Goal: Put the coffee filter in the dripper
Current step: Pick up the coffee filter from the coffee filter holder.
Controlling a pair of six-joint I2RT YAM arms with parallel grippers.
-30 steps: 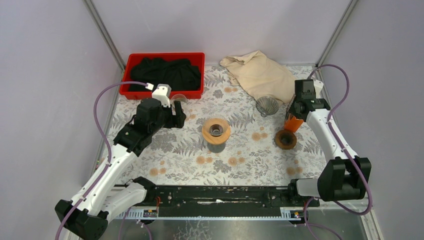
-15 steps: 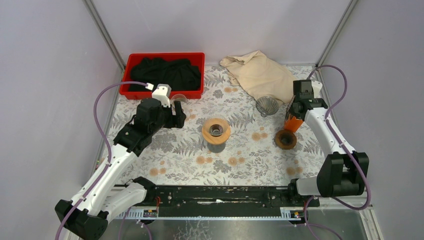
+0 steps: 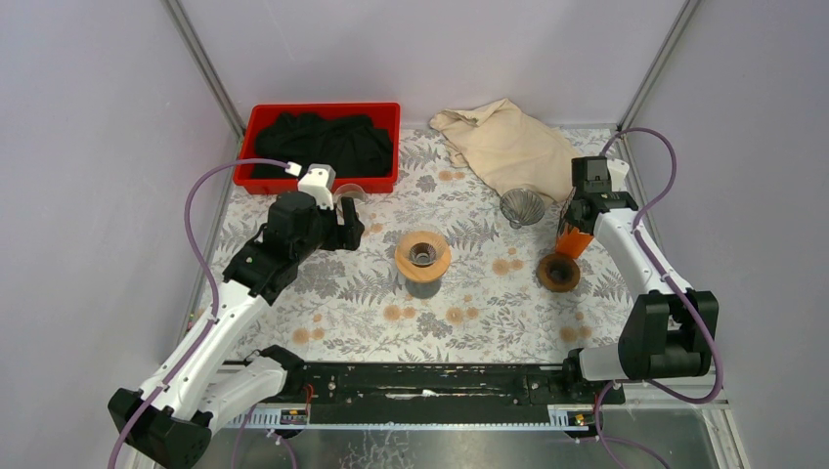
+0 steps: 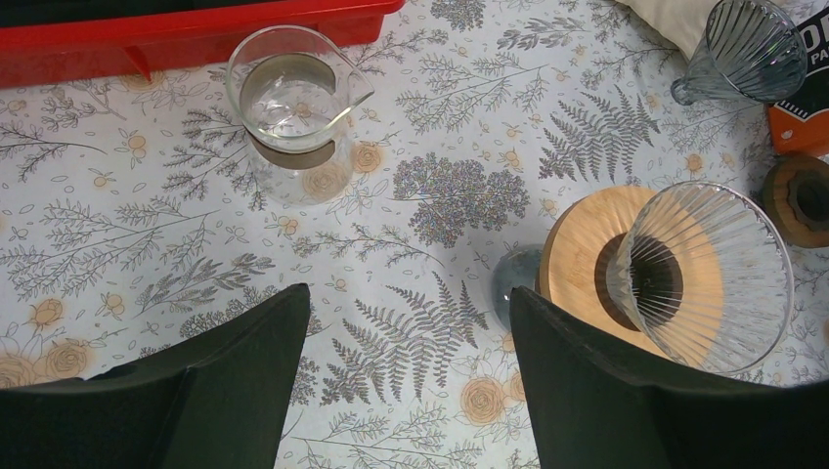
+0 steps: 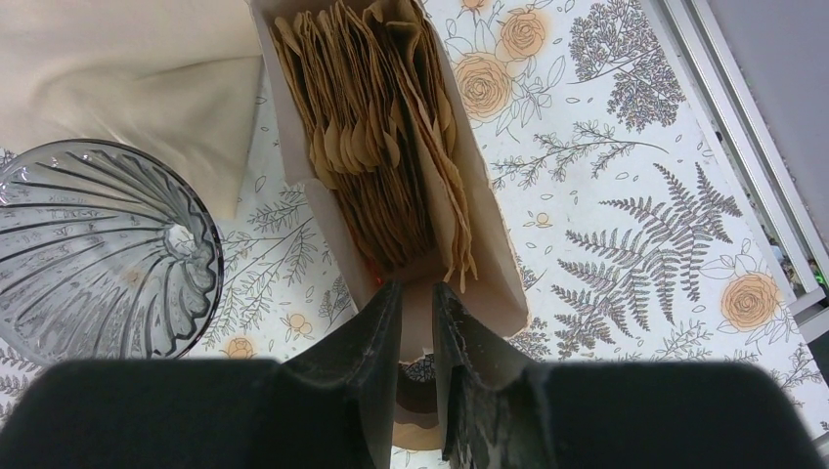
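Lettering first: on the orange filter box, only white fragments, "OR" above "PA", cut off by the frame edge. Cannot read more than that.

Down over that box with the right gripper, poised at its near end, just short of the brown filters standing on edge inside. Nearly together there, only a thin slit left; cannot tell whether nipping anything. Every visible filter still in the box, well apart from the dripper.

Over to the left gripper: spread wide, gripping nothing, hanging above the table between the glass carafe and the dripper. Mid-table for that dripper, seated on its wooden collar, ribbed glass showing right down the cone.

Also out there: a second glass dripper just beside the box and the beige cloth; a red tray at the far left; a wooden ring just beside the box.

Against a second ago: right wrist nudged a touch to the left and down, elbow drawn in with it. Left arm unmoved, likewise everything on the table.
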